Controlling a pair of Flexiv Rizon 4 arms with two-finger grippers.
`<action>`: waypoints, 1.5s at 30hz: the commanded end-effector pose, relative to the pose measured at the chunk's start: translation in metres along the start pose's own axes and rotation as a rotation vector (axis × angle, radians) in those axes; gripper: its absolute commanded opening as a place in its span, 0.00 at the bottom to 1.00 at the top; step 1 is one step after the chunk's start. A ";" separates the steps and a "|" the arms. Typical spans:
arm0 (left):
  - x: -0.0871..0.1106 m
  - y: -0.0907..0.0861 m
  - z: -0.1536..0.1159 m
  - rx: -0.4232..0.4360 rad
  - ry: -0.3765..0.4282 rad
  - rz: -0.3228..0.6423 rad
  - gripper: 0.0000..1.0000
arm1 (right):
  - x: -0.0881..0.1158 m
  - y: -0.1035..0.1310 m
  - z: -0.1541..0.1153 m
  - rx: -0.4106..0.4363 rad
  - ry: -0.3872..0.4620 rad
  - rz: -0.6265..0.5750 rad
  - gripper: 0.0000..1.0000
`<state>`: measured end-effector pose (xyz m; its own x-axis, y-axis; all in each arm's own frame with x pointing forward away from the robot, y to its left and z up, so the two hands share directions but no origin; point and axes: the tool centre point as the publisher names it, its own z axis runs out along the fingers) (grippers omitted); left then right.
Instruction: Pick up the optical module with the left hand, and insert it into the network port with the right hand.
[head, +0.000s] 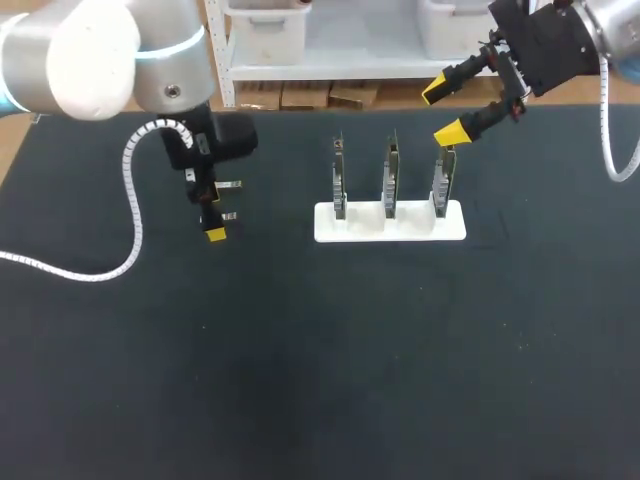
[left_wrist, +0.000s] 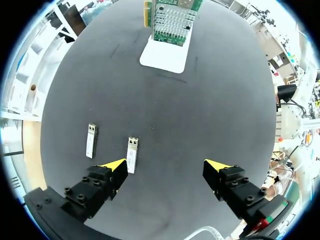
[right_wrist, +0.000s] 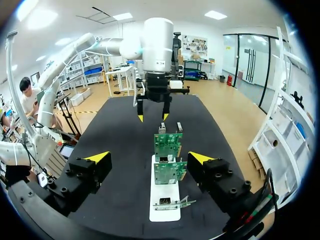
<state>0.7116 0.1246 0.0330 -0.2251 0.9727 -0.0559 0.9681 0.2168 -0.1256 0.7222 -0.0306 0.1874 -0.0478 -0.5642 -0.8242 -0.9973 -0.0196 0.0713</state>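
Observation:
Two small silver optical modules (head: 229, 185) (head: 229, 216) lie on the black mat at the left. My left gripper (head: 214, 232) hangs over them, pointing down. In the left wrist view it (left_wrist: 166, 165) is open, with one module (left_wrist: 132, 154) just ahead of one fingertip and the other module (left_wrist: 91, 140) further to the side, neither touched. Three upright network boards (head: 390, 180) stand in a white base (head: 390, 224). My right gripper (head: 443, 111) is open above and behind the rightmost board; in its own view it (right_wrist: 149, 157) looks down the row of boards (right_wrist: 169, 172).
The black mat (head: 320, 380) covers the whole table. The white base (left_wrist: 165, 55) with the boards lies well to the right of my left gripper. In the right wrist view, my left arm's gripper (right_wrist: 151, 117) hangs beyond the boards, above both modules (right_wrist: 161, 129).

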 end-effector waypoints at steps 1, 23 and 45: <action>0.003 -0.004 0.000 -0.009 -0.006 0.000 1.00 | 0.000 0.001 0.000 0.002 0.001 0.001 1.00; -0.003 -0.004 -0.010 -0.100 0.061 0.029 1.00 | 0.000 0.001 0.000 0.002 0.001 0.001 1.00; 0.006 0.007 0.023 -0.075 0.082 0.049 1.00 | 0.000 0.001 0.000 0.002 0.001 0.001 1.00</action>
<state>0.7095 0.1307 0.0106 -0.1724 0.9849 0.0170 0.9840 0.1730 -0.0416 0.7222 -0.0306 0.1874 -0.0478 -0.5642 -0.8243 -0.9973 -0.0196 0.0713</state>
